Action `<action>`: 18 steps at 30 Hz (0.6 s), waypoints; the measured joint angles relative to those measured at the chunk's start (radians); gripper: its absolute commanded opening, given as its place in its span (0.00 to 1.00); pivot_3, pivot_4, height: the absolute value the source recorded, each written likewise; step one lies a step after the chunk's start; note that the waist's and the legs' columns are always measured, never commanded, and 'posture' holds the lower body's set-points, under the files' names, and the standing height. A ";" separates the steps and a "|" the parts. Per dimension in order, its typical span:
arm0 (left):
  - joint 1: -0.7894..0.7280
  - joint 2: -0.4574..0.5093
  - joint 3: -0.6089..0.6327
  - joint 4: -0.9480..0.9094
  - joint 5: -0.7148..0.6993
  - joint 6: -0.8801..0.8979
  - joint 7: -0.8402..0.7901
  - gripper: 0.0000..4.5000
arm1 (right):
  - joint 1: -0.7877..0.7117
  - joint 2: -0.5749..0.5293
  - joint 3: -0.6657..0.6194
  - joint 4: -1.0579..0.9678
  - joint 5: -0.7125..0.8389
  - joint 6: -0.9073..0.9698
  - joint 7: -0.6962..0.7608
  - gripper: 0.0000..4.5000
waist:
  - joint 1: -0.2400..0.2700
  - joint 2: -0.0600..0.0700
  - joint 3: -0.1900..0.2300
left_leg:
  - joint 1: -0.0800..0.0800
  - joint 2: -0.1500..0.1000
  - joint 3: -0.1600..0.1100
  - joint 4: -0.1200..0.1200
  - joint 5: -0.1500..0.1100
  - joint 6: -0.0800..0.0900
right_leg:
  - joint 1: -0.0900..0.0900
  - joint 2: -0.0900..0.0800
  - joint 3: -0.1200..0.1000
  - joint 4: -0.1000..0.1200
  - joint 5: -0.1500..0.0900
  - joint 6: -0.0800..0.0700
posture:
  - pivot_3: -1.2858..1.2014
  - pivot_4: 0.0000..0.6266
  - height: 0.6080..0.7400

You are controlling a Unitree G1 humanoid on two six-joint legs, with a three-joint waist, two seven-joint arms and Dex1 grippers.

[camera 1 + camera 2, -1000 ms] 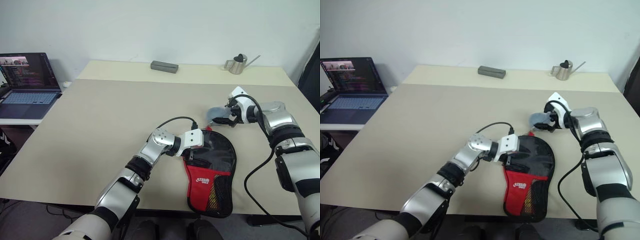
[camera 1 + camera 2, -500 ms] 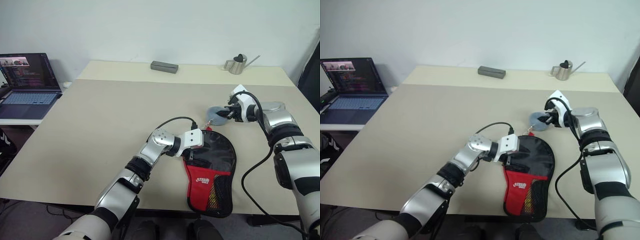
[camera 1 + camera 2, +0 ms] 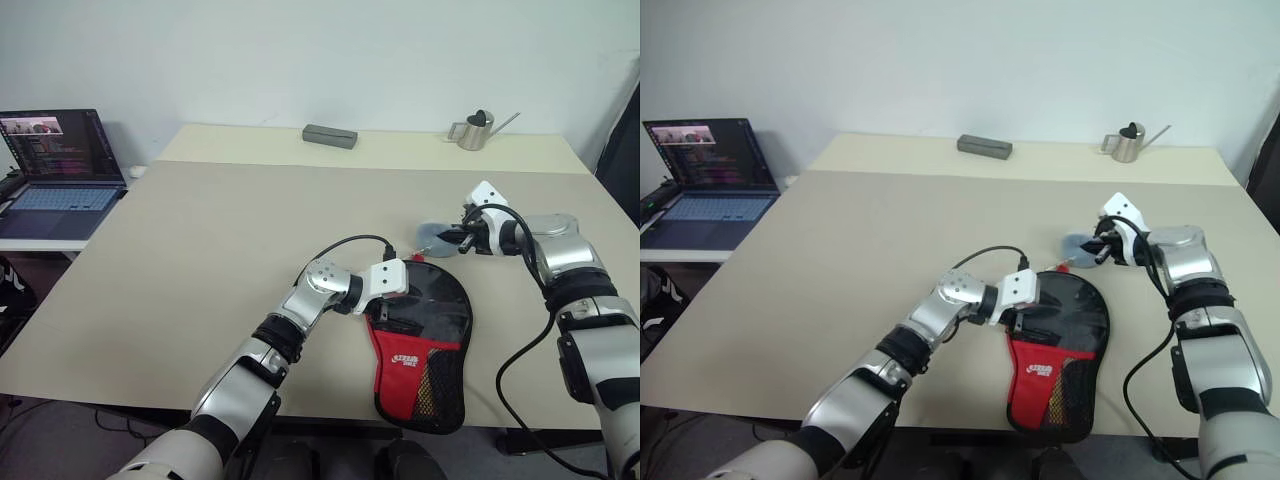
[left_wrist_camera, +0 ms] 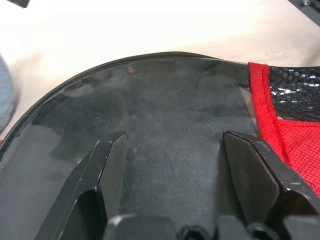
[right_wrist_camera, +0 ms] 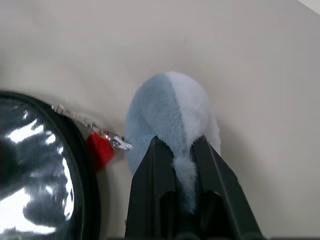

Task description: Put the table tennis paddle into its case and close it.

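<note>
The case [image 3: 425, 340], a black pouch with a red lower part and a mesh pocket, lies flat near the table's front edge. My left gripper [image 4: 175, 140] rests on its black upper half, open, with both fingers spread on the glossy surface. Just beyond the case's rounded top sits a pale grey-blue soft lump [image 5: 170, 105], and my right gripper [image 5: 178, 145] is shut on its near end. A red zip tab [image 5: 99, 149] on a short metal chain lies between the lump and the case's rim. The table tennis paddle is out of view.
An open laptop [image 3: 55, 160] stands on a lower side table at the left. A grey flat box [image 3: 329, 134] and a small metal watering can [image 3: 475, 129] sit along the table's far edge. Black cables trail from both wrists.
My right gripper, open around the soft lump a second ago, has shut on it. The left gripper has stayed on the case.
</note>
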 measured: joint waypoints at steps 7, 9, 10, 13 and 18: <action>0.002 -0.022 0.023 0.034 -0.016 -0.002 0.006 0.74 | 0.052 -0.018 -0.012 -0.102 0.002 0.068 0.007 0.00 | 0.001 0.001 -0.001 | 0.002 -0.001 0.000 0.000 0.000 0.001 | 0.001 0.001 0.000 0.002 0.000 0.000 | 0.52 0.24 1.00; 0.001 -0.027 0.032 0.058 -0.026 -0.004 0.009 0.74 | 0.061 -0.022 -0.013 -0.127 0.003 0.088 0.006 0.00 | 0.002 0.001 -0.001 | 0.001 -0.002 0.000 0.001 0.000 0.001 | 0.001 0.001 0.000 0.002 0.000 0.000 | 0.52 0.24 1.00; 0.000 -0.026 0.034 0.064 -0.027 -0.007 0.010 0.74 | 0.064 -0.024 -0.013 -0.136 0.003 0.095 0.007 0.00 | 0.003 0.001 -0.001 | 0.001 -0.002 0.000 0.001 0.000 0.001 | 0.001 0.000 0.000 0.002 0.000 0.000 | 0.52 0.24 1.00; -0.001 -0.026 0.034 0.086 -0.026 -0.027 0.011 0.74 | 0.087 -0.030 -0.013 -0.178 0.007 0.118 0.007 0.00 | 0.003 0.001 -0.002 | 0.002 -0.002 0.000 0.001 0.001 0.001 | 0.001 0.000 0.000 0.002 0.000 0.000 | 0.52 0.24 1.00; -0.006 -0.030 0.033 0.109 -0.024 -0.050 0.015 0.74 | 0.147 -0.072 -0.015 -0.266 0.028 0.155 0.022 0.00 | 0.006 0.002 -0.005 | 0.002 -0.002 -0.001 0.001 0.001 0.001 | 0.002 0.000 -0.001 0.002 0.000 0.000 | 0.52 0.24 1.00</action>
